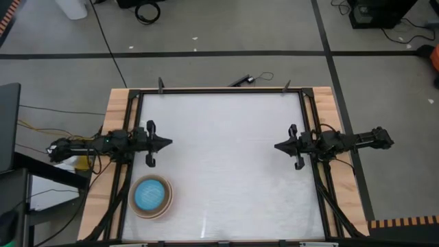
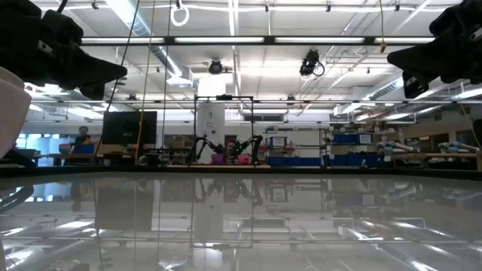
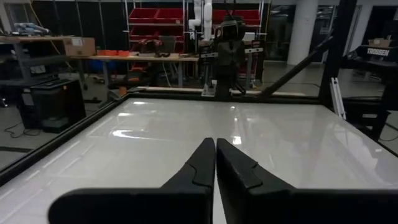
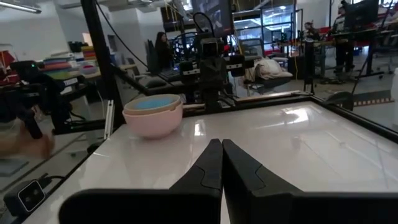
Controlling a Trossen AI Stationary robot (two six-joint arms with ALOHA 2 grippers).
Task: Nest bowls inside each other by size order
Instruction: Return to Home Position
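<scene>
The bowls stand nested in one stack (image 1: 151, 196) at the table's near left; the stack also shows in the right wrist view (image 4: 153, 114). The small bright blue bowl (image 1: 150, 195) lies innermost. A grey-beige rim (image 1: 167, 188) rings it, and a pale salmon-pink outer bowl (image 4: 155, 124) rests by its base on the table. My left gripper (image 1: 169, 143) is shut and empty above the table's left side, farther back than the stack. My right gripper (image 1: 276, 146) is shut and empty above the right side.
The white tabletop (image 1: 226, 158) lies inside a dark frame with wooden side strips (image 1: 113, 137). A pale curved edge (image 2: 7, 113) shows at the low view's left. People and shelving show in the room beyond the table.
</scene>
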